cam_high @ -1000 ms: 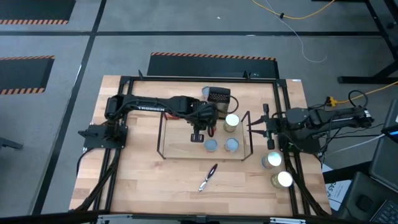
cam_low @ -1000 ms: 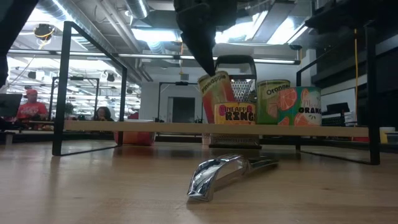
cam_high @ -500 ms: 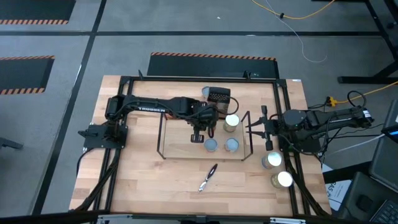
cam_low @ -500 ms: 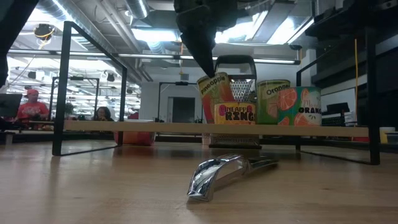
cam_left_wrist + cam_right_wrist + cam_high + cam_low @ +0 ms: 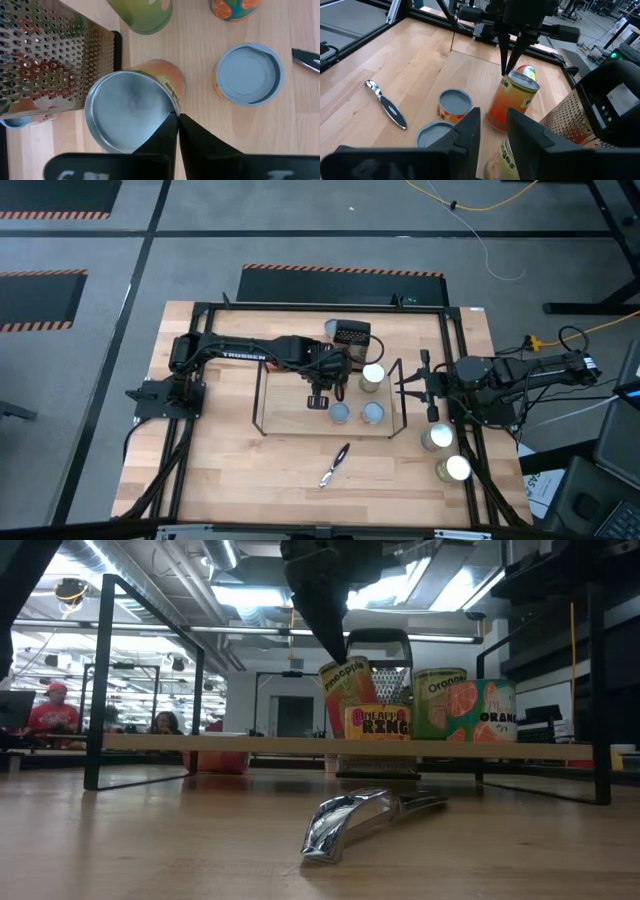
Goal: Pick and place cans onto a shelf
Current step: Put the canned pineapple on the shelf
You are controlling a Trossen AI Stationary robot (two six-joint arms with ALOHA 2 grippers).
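The shelf point(image 5: 285, 405), black wire with a wooden board point(image 5: 230, 745), stands mid-table. A tilted pineapple can point(image 5: 347, 695) leans on the board, with my left gripper point(image 5: 177, 116) shut on its top rim. Next to it on the board are two pale-blue-topped cans point(image 5: 340, 413) point(image 5: 373, 413) and a shiny-topped can point(image 5: 373, 375). Two more cans point(image 5: 437, 437) point(image 5: 455, 468) stand on the table right of the shelf. My right gripper point(image 5: 405, 385) waits open at the shelf's right end, touching nothing. My left gripper pinches the pineapple can's top rim point(image 5: 170, 102) between its two fingers, one over the lid and one outside the wall. The fingers point(image 5: 510, 57) come steeply from above. The can is tilted, its bottom edge point(image 5: 495, 125) on the shelf board.
A perforated metal grater point(image 5: 45, 60) stands right behind the held can. A metal peeler-like tool point(image 5: 335, 465) lies on the table in front of the shelf. The black outer frame point(image 5: 200, 310) rings the table. People sit in the room far behind.
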